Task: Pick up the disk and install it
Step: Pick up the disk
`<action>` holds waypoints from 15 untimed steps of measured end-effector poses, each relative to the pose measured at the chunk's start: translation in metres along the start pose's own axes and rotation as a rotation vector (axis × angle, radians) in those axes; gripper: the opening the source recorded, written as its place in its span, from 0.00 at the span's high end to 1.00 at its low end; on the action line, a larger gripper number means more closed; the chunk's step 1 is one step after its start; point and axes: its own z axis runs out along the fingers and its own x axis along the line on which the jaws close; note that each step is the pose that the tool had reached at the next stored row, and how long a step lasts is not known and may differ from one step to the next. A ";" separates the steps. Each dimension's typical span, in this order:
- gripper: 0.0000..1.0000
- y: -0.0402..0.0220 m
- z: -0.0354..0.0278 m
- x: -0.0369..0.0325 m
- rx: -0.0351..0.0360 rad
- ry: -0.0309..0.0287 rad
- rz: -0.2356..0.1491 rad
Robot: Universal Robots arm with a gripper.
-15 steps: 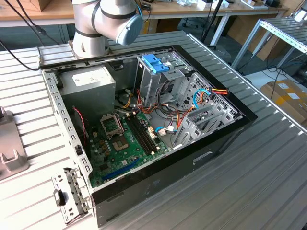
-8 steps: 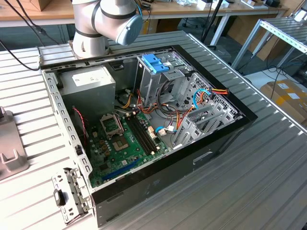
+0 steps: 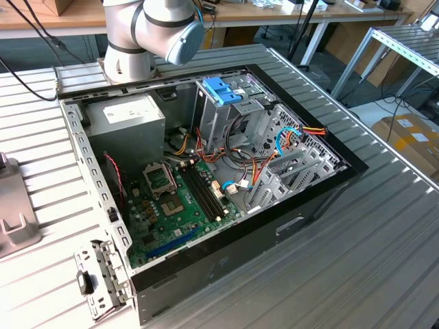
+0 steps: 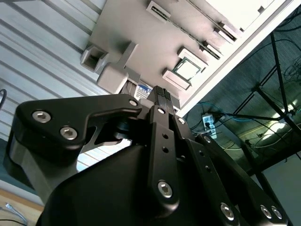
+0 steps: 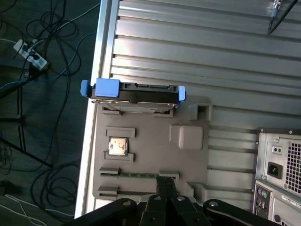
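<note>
The disk stands on edge in a slot of a grey fixture plate, with blue rails at both of its ends and its dark body between them. My gripper hovers over that plate, not far from the disk, with its two black fingers pressed together and nothing between them. In the second wrist view the shut fingertips point at the plate, and a small patch of the disk's label shows just beside them.
The open computer case lies on the slatted metal table, holding an upright cage with a blue top, a grey power supply box and the motherboard. The fixture plate also carries a processor chip. Cables lie on the floor past the table edge.
</note>
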 end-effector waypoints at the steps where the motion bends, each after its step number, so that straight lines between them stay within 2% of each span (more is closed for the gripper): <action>1: 0.89 0.0000 0.0000 0.0000 -0.0001 0.0001 -0.002; 15: 0.89 0.0000 0.0000 0.0000 -0.0010 0.0017 -0.038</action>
